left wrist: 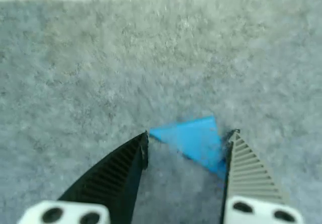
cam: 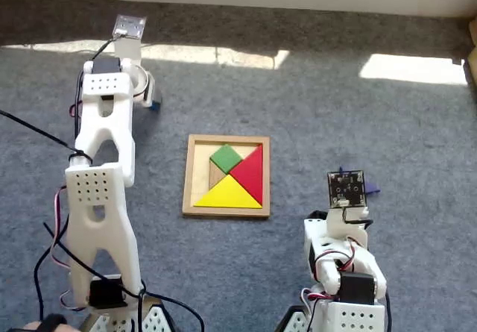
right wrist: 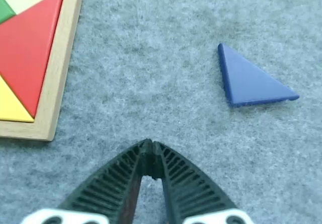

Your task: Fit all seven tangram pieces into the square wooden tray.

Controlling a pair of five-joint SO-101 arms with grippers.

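The square wooden tray (cam: 227, 213) lies mid-table and holds a green square (cam: 226, 158), a red triangle (cam: 251, 171) and a yellow triangle (cam: 226, 194). Far to the tray's upper left, my left gripper (left wrist: 188, 143) stands open around a light blue triangle (left wrist: 193, 141) lying on the carpet; the piece touches the white finger (left wrist: 241, 158). My right gripper (right wrist: 151, 151) is shut and empty, low over the carpet right of the tray (right wrist: 60, 83). A dark blue triangle (right wrist: 249, 80) lies on the carpet just beyond it, apart from the fingertips.
Grey carpet covers the table. The left arm (cam: 104, 160) stretches along the tray's left side, with cables trailing near its base. The right arm's camera module (cam: 346, 189) covers most of the dark blue triangle (cam: 371, 191) from above.
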